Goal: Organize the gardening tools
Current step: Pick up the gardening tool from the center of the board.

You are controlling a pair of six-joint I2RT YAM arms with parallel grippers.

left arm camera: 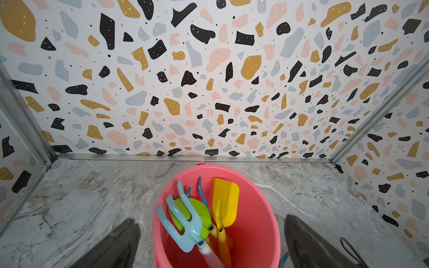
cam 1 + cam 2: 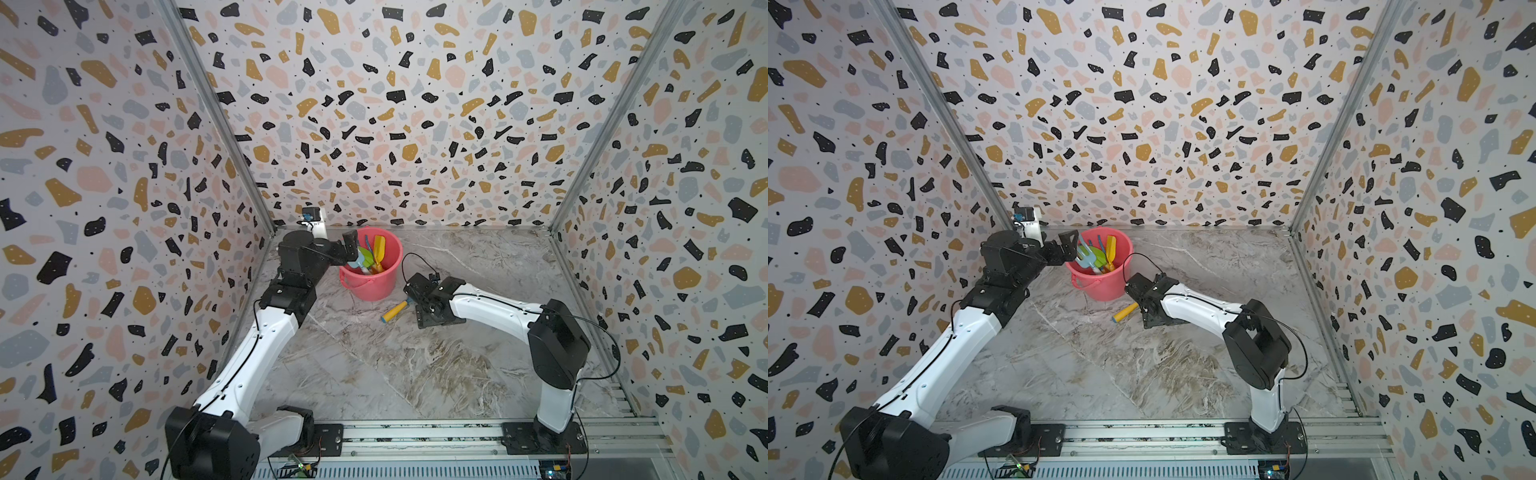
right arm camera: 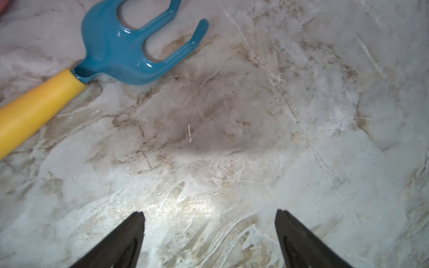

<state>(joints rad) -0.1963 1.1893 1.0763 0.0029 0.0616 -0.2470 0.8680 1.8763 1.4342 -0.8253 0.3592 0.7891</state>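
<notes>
A pink bucket (image 2: 376, 286) (image 2: 1106, 286) (image 1: 255, 227) stands near the back wall. Inside it stand a light-blue rake (image 1: 183, 222), a green spade (image 1: 199, 208), a yellow shovel (image 1: 225, 201) and the tines of a dark-blue rake (image 1: 200, 190). My left gripper (image 1: 211, 219) (image 2: 349, 249) hangs open over the bucket's left rim, holding nothing. A second dark-blue rake with a yellow handle (image 3: 130, 53) (image 2: 395, 311) (image 2: 1125, 312) lies flat on the table right of the bucket. My right gripper (image 3: 209, 212) (image 2: 417, 299) is open, low over bare marble beside the rake's head, apart from it.
Patterned walls close in the marble table (image 2: 415, 374) at the back and both sides. A metal rail (image 2: 415, 436) carrying both arm bases runs along the front. The right arm's black cable (image 2: 409, 259) loops up close to the bucket's right side.
</notes>
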